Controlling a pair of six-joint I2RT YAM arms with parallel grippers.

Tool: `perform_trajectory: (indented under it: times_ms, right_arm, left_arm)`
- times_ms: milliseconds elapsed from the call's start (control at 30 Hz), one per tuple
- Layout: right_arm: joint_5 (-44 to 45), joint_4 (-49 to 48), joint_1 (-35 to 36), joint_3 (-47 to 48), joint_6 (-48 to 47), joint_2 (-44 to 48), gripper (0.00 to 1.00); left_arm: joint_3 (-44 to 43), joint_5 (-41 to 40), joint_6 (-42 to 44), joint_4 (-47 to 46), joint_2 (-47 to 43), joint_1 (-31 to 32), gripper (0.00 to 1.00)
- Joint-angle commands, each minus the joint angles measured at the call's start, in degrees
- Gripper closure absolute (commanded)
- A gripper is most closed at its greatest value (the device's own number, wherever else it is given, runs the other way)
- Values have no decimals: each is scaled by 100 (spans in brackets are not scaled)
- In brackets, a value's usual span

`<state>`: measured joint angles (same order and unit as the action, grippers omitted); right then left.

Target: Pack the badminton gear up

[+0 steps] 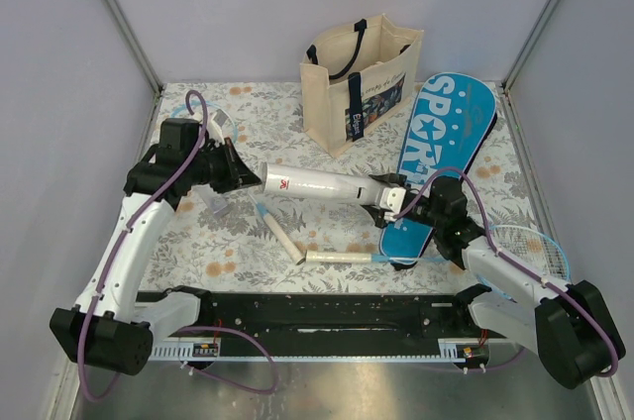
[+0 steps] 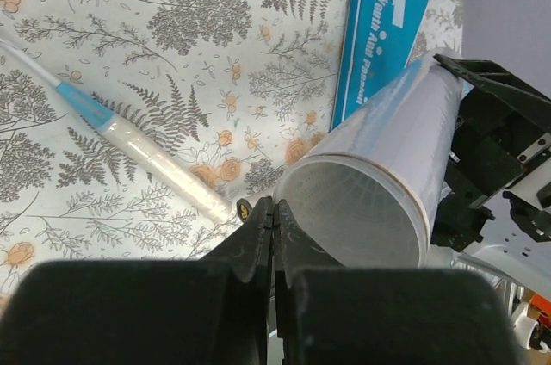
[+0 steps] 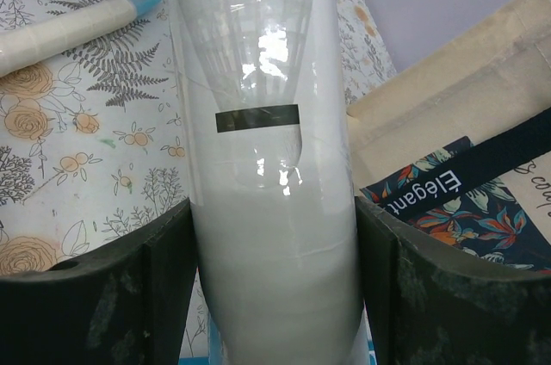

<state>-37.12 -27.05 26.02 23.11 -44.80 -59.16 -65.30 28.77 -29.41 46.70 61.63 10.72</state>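
The long white tube [image 1: 317, 185] is held level above the table between both arms. My right gripper [image 1: 394, 198] grips its right end; in the right wrist view the fingers [image 3: 168, 262] press both sides of the tube [image 3: 271, 210]. My left gripper [image 1: 245, 178] is shut, with its tips [image 2: 274, 207] against the rim of the tube's open end [image 2: 362, 210] and nothing between them. The blue "SPORT" case [image 1: 443, 153] lies at the right. Two rackets lie on the table, with white handles [image 1: 281, 238] [image 1: 342, 257]. One racket head [image 1: 530, 247] is by the right arm.
The cream tote bag with navy straps [image 1: 362, 73] stands upright at the back centre, just left of the case; it also shows in the right wrist view [image 3: 456, 115]. Grey walls enclose the floral table [image 1: 248, 108]. A black rail [image 1: 307, 311] runs along the near edge.
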Motion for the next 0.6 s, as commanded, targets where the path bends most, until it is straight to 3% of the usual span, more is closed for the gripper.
perform_trajectory:
  times_ms: [0,333,567]
  right_arm:
    - [-120,-415,131,299,-169,123,68]
    - [-383,-617,158,308,-56,53,66]
    - [-392,-477,184,325,-108,62,66]
  left_arm:
    - [-430,-74,532,479,130,79,100]
    - [-660,23,673,744,210,132,96]
    - [-747,-161,744,867,87,150,70]
